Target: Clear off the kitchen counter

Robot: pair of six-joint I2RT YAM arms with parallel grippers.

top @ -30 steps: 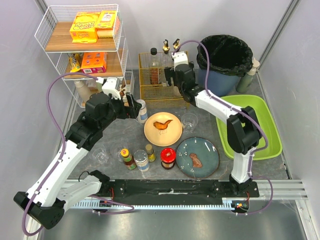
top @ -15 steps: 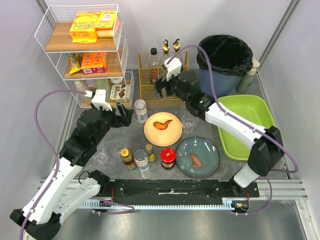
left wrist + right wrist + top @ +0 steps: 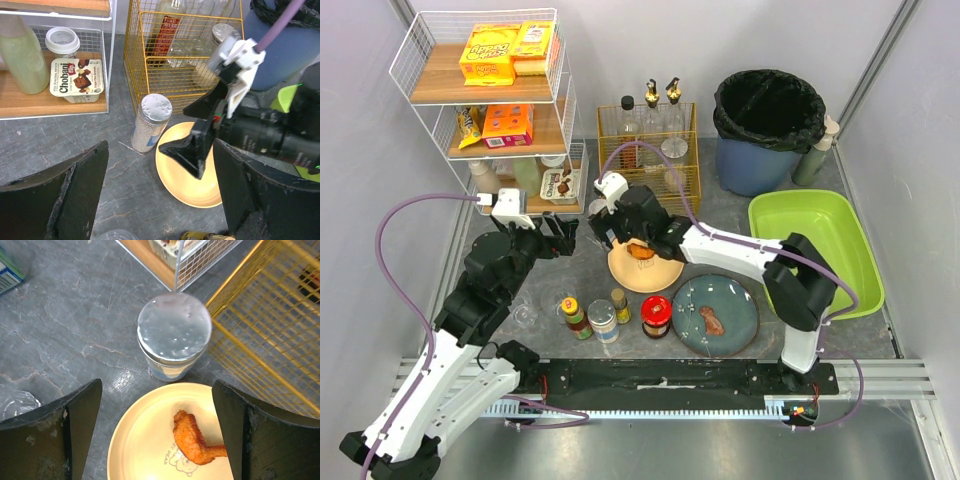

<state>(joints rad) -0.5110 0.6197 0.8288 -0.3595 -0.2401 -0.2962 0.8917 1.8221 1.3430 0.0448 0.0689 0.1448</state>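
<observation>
The kitchen counter is dark grey mottled stone. On it stands a yellow plate with a fried chicken wing, and just behind the plate a jar with a silver lid. My right gripper hovers open over the plate's far rim and the jar, with nothing between its fingers. My left gripper is open and empty too, high over the counter to the left of the plate, facing the jar. A blue plate carries another piece of food.
Several small jars and a red-lidded jar stand near the front, with a clear glass at left. Behind are a yellow wire basket, a white wire rack and a black-lined bin. A lime-green tray sits right.
My right arm has swung from the yellow basket at the back leftward and down over the yellow plate. My left arm has drawn back a little to the left. Both grippers stayed open.
</observation>
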